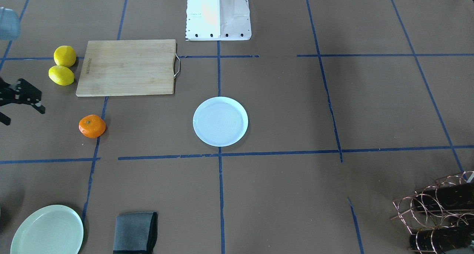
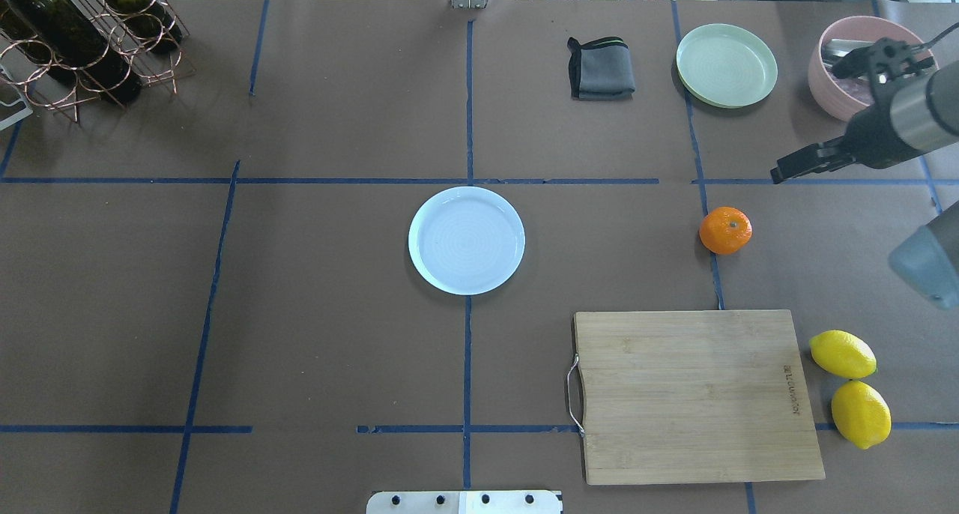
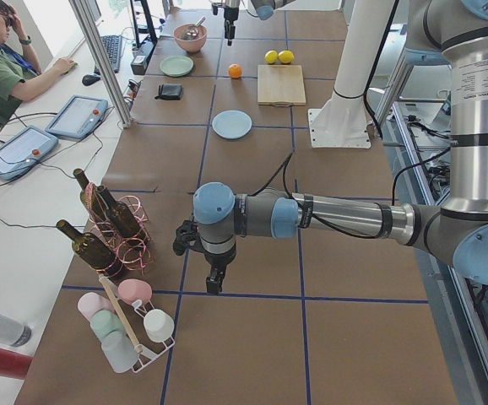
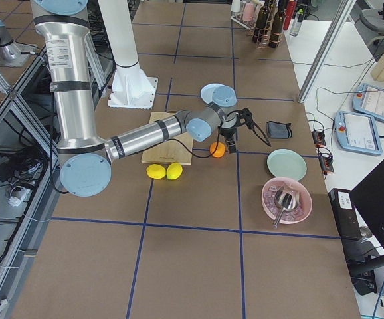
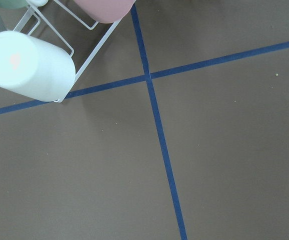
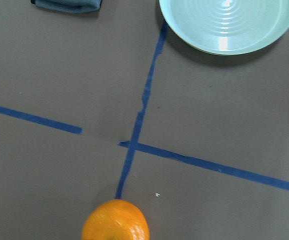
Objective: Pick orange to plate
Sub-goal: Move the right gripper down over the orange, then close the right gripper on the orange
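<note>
Orange (image 2: 725, 230), round, slightly flattened and dimpled at the stem, sits on the brown paper-covered worktop (image 2: 300, 334) on a blue tape line, between the wooden chopping board (image 2: 693, 394) and a glossy mint-green plate (image 2: 726, 65); the pale blue plate (image 2: 466, 240), round with a raised rim, lies at the centre, well apart from the orange, with plain paper and tape lines between them; two yellow lemons (image 2: 843, 354) lie side by side just beside the board's short edge; the right fingers (image 2: 809, 122) hang spread wide, near the orange but not touching it; the left fingers (image 3: 214, 283) point down near a wire bottle rack (image 3: 113, 226); whether they are wide or narrow I cannot tell.
</note>
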{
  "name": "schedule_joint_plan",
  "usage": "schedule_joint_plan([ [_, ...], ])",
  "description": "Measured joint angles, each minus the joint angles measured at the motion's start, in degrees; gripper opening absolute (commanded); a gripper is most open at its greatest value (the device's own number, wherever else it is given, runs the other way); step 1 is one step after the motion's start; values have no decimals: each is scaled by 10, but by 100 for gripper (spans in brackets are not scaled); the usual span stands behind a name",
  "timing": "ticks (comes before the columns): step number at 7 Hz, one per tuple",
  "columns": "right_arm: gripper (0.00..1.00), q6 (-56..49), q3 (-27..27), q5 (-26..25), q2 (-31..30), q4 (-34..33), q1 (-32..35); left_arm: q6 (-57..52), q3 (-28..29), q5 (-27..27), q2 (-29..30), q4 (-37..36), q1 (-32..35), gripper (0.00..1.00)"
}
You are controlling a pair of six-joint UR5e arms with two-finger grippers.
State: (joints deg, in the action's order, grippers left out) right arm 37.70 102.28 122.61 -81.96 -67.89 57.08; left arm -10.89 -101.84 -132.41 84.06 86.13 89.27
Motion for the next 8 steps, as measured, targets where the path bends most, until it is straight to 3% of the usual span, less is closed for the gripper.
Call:
schedule_joint_plan([
  [3,100,67,-51,-83,47,4,-75,-2,-5,0,1,2,0,100],
  [8,100,70,-81,-119,40,4,-122,-2,-9,0,2,2,0,100],
])
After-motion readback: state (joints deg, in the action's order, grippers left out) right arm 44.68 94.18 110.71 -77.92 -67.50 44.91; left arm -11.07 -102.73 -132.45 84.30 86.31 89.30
